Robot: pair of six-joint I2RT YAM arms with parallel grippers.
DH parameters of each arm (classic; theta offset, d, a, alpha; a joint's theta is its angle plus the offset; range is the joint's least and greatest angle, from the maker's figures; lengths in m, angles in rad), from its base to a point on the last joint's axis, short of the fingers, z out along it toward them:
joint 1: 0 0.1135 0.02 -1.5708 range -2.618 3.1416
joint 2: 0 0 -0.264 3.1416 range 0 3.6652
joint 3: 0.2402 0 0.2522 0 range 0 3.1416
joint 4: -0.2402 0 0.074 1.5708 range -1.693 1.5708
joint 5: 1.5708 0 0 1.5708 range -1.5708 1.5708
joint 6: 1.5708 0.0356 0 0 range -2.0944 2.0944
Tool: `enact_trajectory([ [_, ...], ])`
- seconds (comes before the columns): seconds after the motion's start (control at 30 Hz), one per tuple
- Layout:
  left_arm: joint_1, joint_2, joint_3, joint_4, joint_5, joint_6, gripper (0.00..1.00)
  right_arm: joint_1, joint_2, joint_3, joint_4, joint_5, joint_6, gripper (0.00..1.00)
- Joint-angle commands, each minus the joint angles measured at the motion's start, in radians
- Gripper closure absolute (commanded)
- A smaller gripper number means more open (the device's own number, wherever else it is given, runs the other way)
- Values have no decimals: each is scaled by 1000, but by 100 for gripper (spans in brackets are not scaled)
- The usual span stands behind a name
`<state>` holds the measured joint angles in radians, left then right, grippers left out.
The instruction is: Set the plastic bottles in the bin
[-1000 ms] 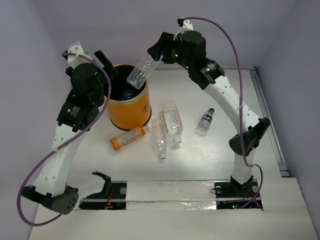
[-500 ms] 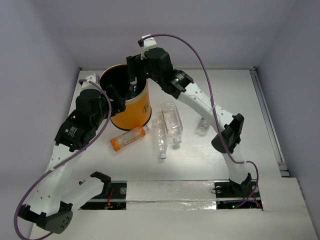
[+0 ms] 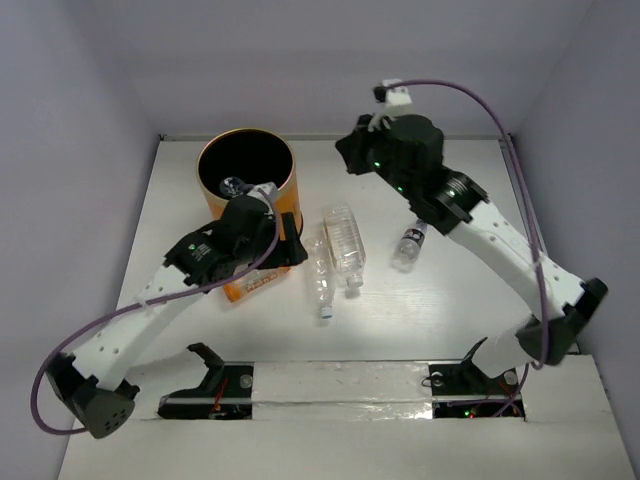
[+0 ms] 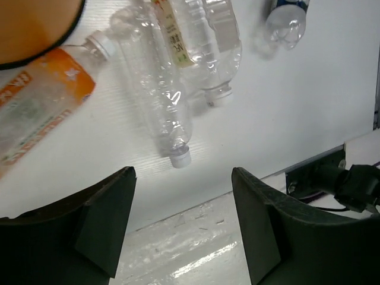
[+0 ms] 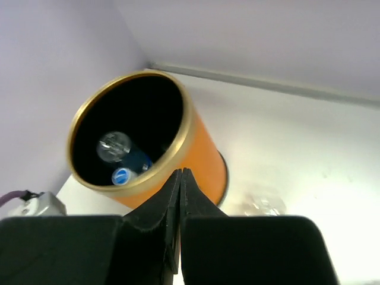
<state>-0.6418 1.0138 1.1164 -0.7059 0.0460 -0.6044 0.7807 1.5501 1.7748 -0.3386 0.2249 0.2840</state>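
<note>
Now the open left gripper [image 4: 182, 173] hangs over the round orange plastic bottle [image 4: 41, 101]. It looks light and slippery, so grab its middle. The right gripper [image 5: 180, 173] is closed, empty.

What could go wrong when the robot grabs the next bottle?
The open left gripper hangs over round bottles lying on their sides; a nudge might roll the slim clear bottle or the orange bottle away. The slim clear bottle touches the ribbed bottle, so grabbing one may shove the other.
</note>
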Motion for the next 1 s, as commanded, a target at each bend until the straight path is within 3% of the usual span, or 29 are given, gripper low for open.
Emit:
enact_trajectory([
  [0.0,-65,72,-24,75,-11,-58,37,-72,-154,-287,82,-19,118,100],
  [0.13,-65,137,-59,130,-12,-81,39,-113,-338,-573,58,-25,179,99],
  [0.23,-75,204,-66,157,-26,-93,34,-152,-444,-748,64,-76,219,98],
  [0.37,-75,295,-69,195,-26,-97,24,-164,-463,-825,55,-131,234,93],
  [0.47,-84,351,-84,233,-29,-98,23,-173,-424,-819,26,-111,238,72],
  [0.5,-84,374,-87,243,-28,-100,23,-173,-415,-816,9,-96,242,61],
  [0.53,-84,385,-92,258,-32,-103,23,-208,-400,-813,3,-88,250,42],
  [0.63,-84,422,-89,269,-46,-107,23,-274,-378,-811,-16,-79,259,17],
  [0.73,-84,443,-76,276,-110,-98,23,-333,-355,-804,-25,-97,259,5],
  [0.97,-84,534,-69,307,-143,-81,21,-475,-268,-811,-16,-140,247,1],
])
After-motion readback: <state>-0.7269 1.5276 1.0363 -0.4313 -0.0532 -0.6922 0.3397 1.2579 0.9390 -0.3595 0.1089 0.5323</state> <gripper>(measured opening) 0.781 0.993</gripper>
